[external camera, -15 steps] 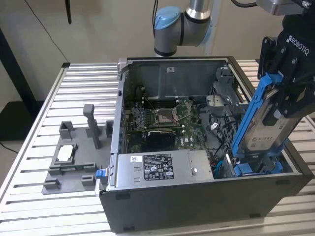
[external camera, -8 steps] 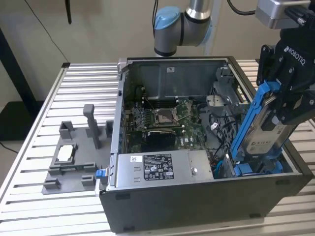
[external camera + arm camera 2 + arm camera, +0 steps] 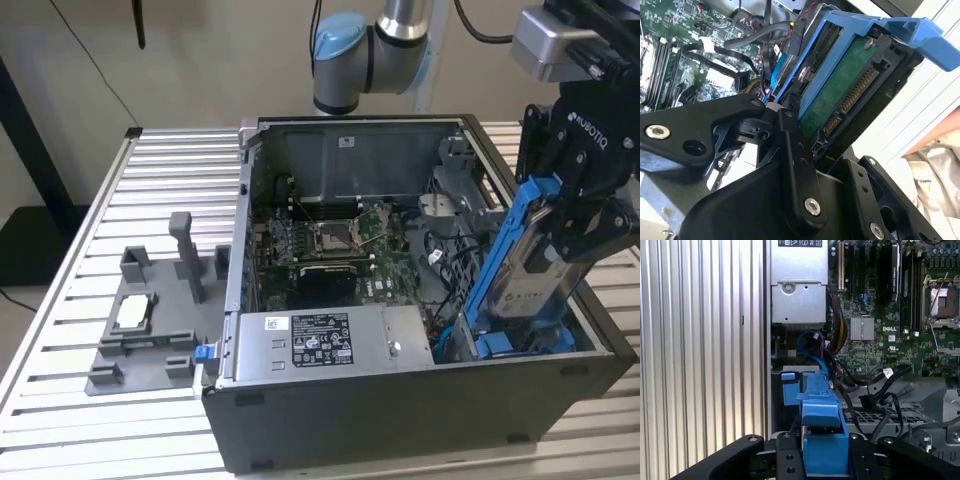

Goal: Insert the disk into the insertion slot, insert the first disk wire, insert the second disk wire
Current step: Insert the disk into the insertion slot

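The disk (image 3: 532, 280), a silver drive in its blue carrier frame, stands steeply tilted over the corner of the computer case (image 3: 400, 420) at the exterior view's right. Its lower end dips down to the insertion slot (image 3: 515, 345) of the drive cage, where blue tabs show, while its upper end leans out past the case wall. I cannot tell whether the lower end is seated in the bay.

The gripper (image 3: 572, 238) is clamped on the disk's upper part, with 1 black finger on each side of the carrier. In the second wrist view the drive's green circuit board and connector edge face outward.

Loose black cables (image 3: 880, 390) lie beside the cage. Further in are the motherboard (image 3: 330, 240) and the silver power supply (image 3: 320, 340). A grey fixture (image 3: 150, 320) sits on the slatted table (image 3: 90, 220), right beside the case.
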